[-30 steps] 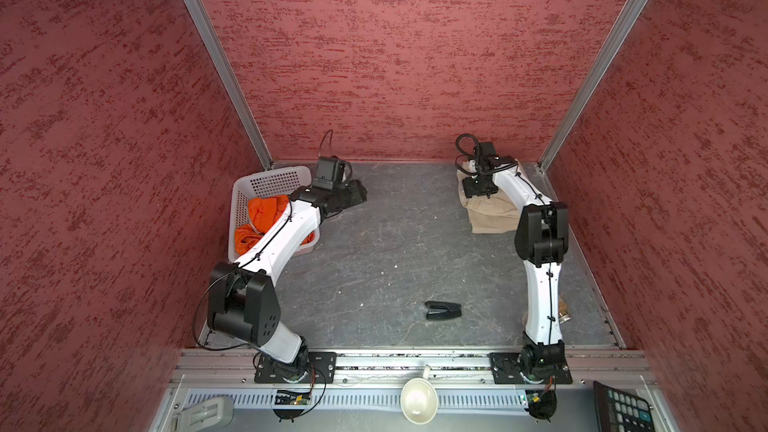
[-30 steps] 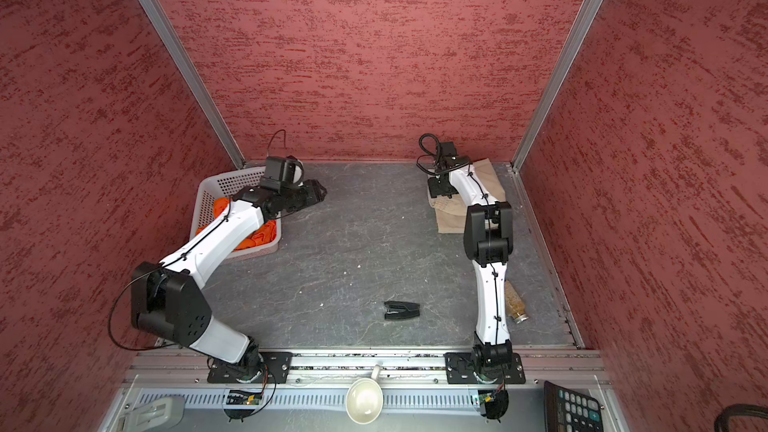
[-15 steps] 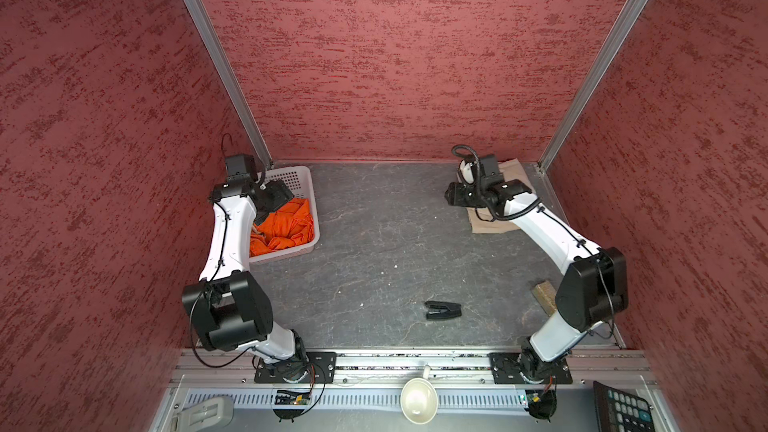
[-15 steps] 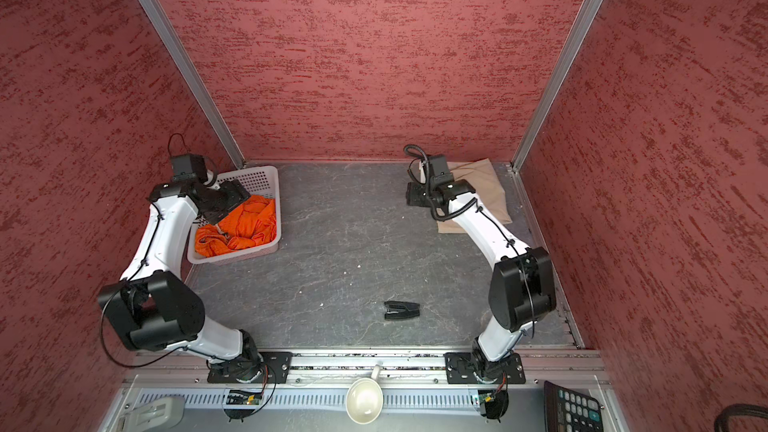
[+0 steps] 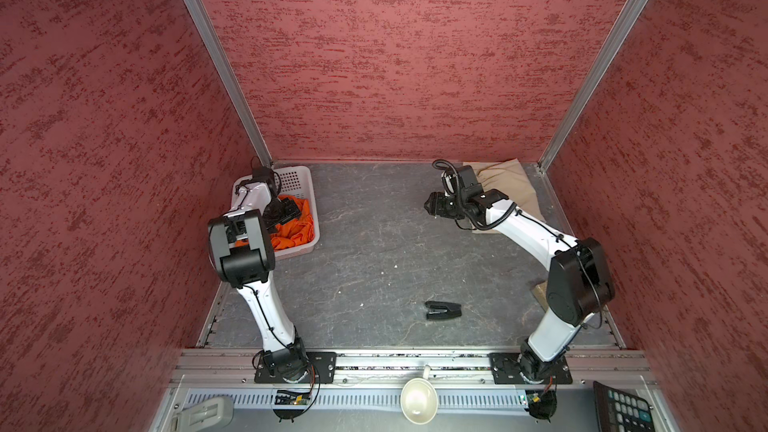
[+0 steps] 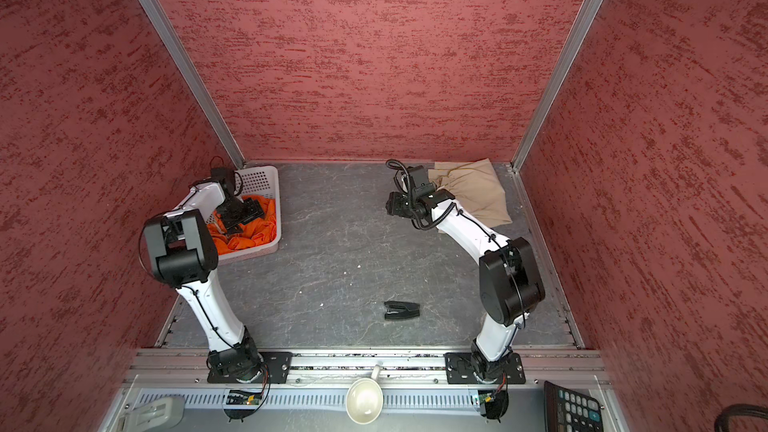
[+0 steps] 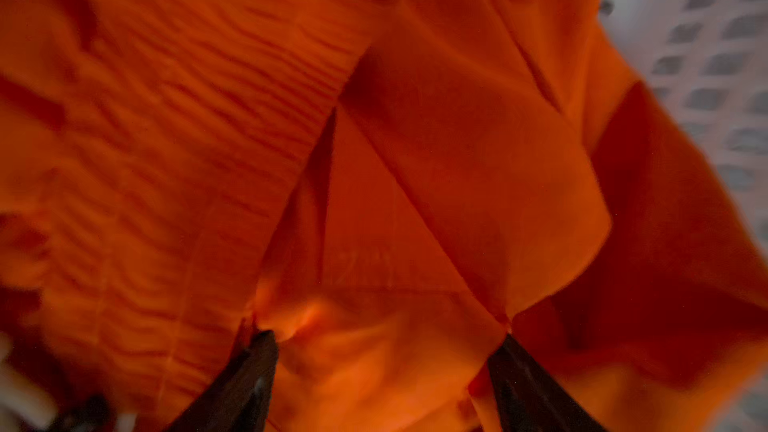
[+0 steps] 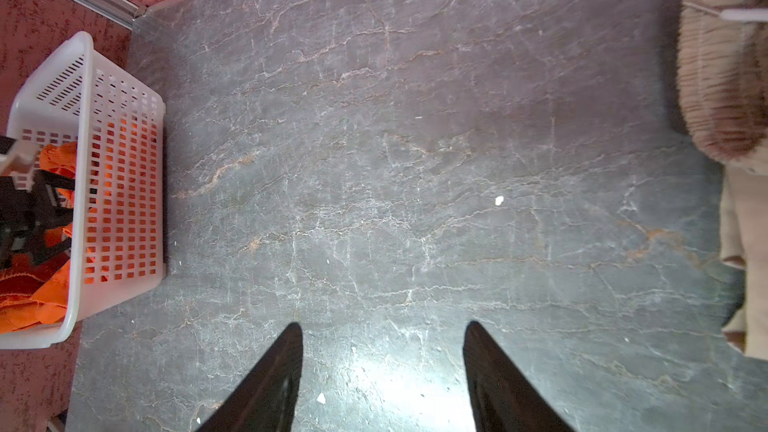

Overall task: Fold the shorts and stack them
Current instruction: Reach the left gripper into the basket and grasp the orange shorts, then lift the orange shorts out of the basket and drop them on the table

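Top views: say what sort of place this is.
Probably a robot test cell, not a home: left arm and right arm bolted to a front rail, red panels walling the grey tabletop, a white basket of orange shorts staged.

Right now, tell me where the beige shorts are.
In both top views the beige shorts lie in the table's far right corner, near the right gripper, opposite the white basket.

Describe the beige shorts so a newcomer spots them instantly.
Start at the grey table's far right corner. The beige shorts lie there, just behind the right arm. Unlike the orange shorts, they rest on bare table, not in the white basket.
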{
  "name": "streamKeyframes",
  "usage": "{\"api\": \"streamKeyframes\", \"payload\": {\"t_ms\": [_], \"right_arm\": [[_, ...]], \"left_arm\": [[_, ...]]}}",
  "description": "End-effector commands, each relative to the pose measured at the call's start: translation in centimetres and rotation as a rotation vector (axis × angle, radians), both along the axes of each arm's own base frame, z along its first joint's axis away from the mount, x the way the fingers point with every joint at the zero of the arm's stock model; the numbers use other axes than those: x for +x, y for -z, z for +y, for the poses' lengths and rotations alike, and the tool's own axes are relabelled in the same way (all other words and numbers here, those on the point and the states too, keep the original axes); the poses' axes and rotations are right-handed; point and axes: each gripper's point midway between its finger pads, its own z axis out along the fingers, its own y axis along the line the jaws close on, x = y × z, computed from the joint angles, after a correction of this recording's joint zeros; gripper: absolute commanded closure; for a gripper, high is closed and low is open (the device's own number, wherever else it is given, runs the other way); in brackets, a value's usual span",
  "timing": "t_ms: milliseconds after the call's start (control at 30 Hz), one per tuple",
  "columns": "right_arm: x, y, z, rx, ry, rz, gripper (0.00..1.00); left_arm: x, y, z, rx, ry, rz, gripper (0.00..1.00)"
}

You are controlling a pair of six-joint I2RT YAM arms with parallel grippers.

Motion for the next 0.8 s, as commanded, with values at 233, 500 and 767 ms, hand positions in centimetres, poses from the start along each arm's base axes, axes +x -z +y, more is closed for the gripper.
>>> {"api": "streamKeyframes", "payload": {"t_ms": [233, 500, 767], "right_arm": [[0.5, -4.5, 0.1, 0.03, 0.004, -0.105, 0.41], [0.8, -9.6, 1.1, 0.136, -0.024, -0.228, 0.41], [1.7, -13.6, 0.8, 0.194, -0.024, -0.314, 0.41]], "left_arm": [[2.0, -6.0, 0.4, 0.202, 0.087, -0.118, 1.0], [2.6, -25.8, -2.6, 0.333, 0.172, -0.514, 1.0], [1.6, -42.4, -12.9, 0.273, 0.433, -1.069, 1.0]]}}
